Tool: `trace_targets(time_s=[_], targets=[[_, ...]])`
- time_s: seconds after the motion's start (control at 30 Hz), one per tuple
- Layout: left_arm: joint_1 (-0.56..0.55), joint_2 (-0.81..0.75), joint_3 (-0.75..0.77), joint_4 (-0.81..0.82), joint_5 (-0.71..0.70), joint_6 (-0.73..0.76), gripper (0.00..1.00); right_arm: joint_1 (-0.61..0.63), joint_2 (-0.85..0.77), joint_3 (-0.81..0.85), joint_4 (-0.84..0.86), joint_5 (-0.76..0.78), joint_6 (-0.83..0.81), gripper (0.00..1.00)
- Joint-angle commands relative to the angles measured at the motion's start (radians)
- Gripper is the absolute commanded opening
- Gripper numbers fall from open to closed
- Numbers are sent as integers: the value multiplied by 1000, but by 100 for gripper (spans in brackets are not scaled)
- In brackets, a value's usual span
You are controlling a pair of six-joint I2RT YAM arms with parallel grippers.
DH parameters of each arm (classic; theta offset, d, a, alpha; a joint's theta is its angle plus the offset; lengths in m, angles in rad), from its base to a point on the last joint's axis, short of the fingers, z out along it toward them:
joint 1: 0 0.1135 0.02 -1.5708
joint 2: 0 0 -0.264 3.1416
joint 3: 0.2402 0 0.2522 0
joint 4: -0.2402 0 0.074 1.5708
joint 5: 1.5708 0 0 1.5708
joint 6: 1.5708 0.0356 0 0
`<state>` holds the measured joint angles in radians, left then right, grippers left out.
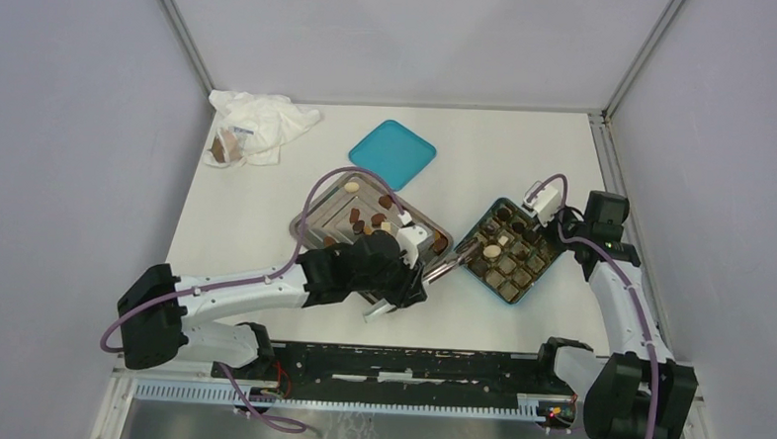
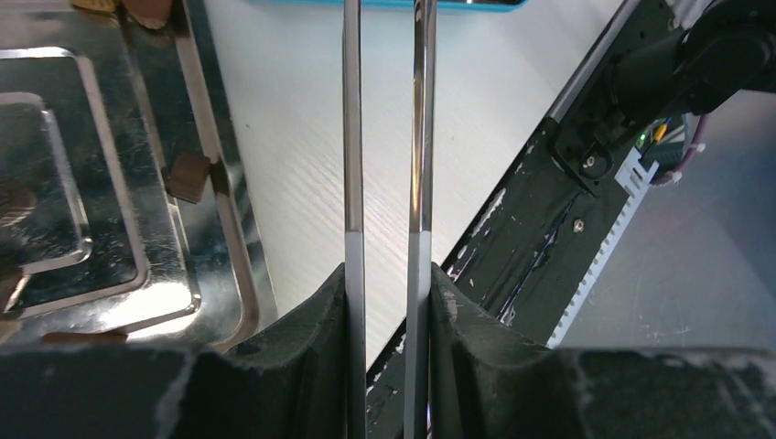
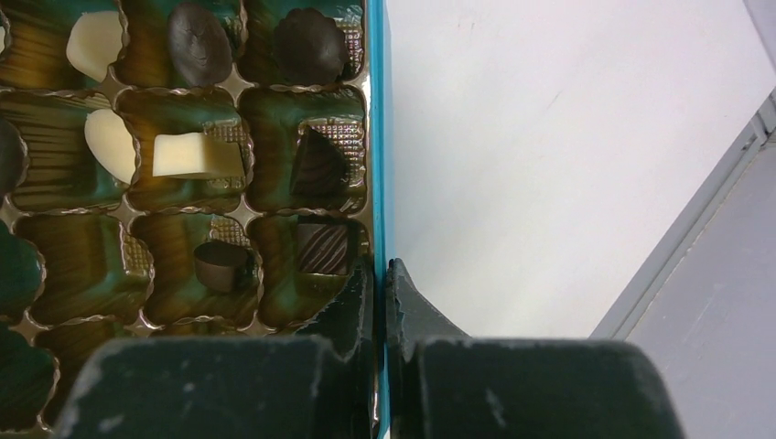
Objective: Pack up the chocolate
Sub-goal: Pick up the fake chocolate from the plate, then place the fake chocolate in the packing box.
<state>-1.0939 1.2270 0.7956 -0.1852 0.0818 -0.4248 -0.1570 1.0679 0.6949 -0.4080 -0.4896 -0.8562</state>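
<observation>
Right tool (image 3: 380, 297) clenched on box (image 3: 376, 110) wall; left tool (image 2: 389, 302) grasps tongs (image 2: 353, 137), seemingly holding a chocolate. Loose chocolate (image 1: 357, 217) lies upper-left of their tips; left arm nearer.

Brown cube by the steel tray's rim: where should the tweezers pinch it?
I'd pinch the brown cube across its two free flat sides, coming from above. It sits against the steel tray's raised rim, which blocks a sideways approach.
</observation>
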Motion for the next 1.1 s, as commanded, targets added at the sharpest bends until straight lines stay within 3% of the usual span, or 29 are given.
trace_targets(time_s=[0.0,0.57,1.07], targets=[[-40,45,64,112,-8,81,2,10,-102,-36,105,-37,-17,0],[-82,57,44,216,-21,138,2,27,-250,-94,153,-89,-37,0],[-117,204,140,206,-100,133,2,31,-124,-56,134,-12,26,1]])
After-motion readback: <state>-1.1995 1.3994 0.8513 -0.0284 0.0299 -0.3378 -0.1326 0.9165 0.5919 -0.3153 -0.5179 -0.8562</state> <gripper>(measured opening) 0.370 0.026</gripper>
